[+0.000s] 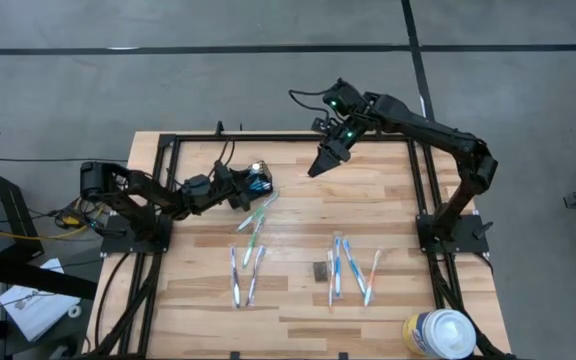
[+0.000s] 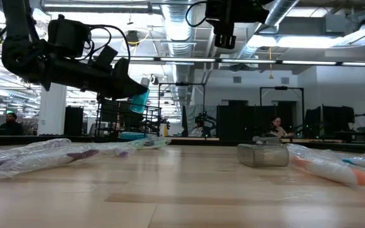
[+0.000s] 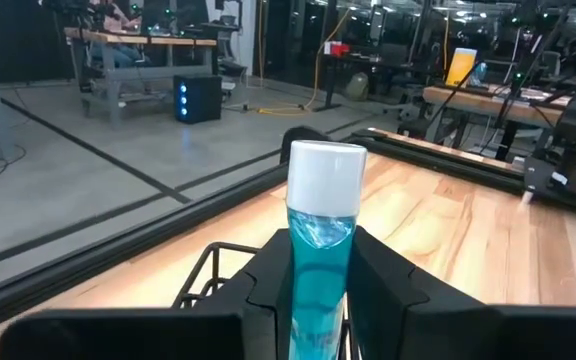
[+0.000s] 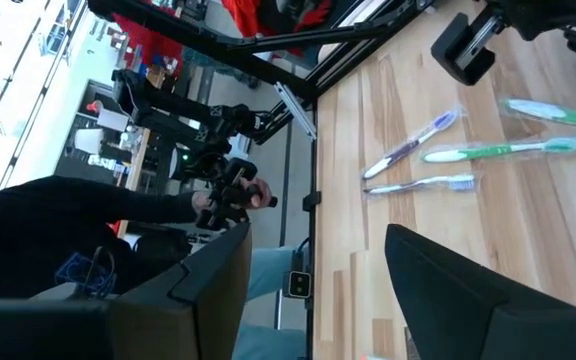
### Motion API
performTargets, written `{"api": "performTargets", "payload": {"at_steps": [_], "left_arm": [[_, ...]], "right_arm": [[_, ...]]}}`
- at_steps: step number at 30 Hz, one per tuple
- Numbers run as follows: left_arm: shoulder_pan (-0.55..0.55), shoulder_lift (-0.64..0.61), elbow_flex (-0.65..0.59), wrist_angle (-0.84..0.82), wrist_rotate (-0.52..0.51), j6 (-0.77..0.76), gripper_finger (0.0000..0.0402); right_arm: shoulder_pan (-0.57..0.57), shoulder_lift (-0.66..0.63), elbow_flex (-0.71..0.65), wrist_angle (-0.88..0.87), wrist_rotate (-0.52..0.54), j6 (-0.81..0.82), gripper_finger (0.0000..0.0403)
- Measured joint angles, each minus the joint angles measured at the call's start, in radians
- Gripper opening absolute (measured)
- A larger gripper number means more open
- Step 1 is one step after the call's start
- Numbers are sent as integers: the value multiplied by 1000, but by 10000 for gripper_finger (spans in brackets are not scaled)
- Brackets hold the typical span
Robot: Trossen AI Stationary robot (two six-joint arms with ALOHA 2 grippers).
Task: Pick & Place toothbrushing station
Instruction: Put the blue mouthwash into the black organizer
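Note:
My left gripper (image 1: 251, 187) is over the table's left half, shut on a blue toothpaste tube (image 3: 320, 250) with a white cap (image 3: 326, 172). The tube also shows in the low view (image 2: 139, 100), well above the wood. Toothbrushes of the toothbrushing station lie flat on the table: two just to the front of the left gripper (image 1: 256, 222), two near the front left (image 1: 243, 275) and several near the front right (image 1: 348, 268). My right gripper (image 1: 320, 165) hangs open high over the table's far middle, with nothing between its fingers (image 4: 218, 280). My left gripper pinches the tube's blue body (image 3: 318, 285) between its two fingers. The fingers reach in level from the table's left and lie across the upright tube. The capped end (image 3: 326, 172) sticks up above the fingers. The tube is lifted clear of the table.
A small dark grey block (image 1: 320, 270) stands between the front toothbrush groups. A large white round canister (image 1: 438, 333) sits at the front right corner. A black frame (image 1: 288, 138) runs along the table's edges. A person in a dark sleeve (image 4: 58, 215) is beyond the table.

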Motion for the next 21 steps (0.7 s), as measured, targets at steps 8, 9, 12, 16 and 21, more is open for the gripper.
{"api": "performTargets", "payload": {"at_steps": [8, 9, 12, 16, 21], "left_arm": [[-1, -10, 0, 20, 9, 1, 105], [-1, -10, 0, 19, 9, 0, 108], [-1, -10, 0, 18, 22, 0, 112], [-1, -10, -1, 18, 26, -1, 115], [-1, -10, -3, 16, 27, -14, 116]], "right_arm": [[18, 0, 0, 2, -25, -2, 221], [18, 0, 0, 4, -26, -2, 221], [23, 0, -1, 5, -29, -2, 221], [23, 0, -1, 6, -32, -2, 221], [23, 1, -1, 29, -55, 1, 221]]}}
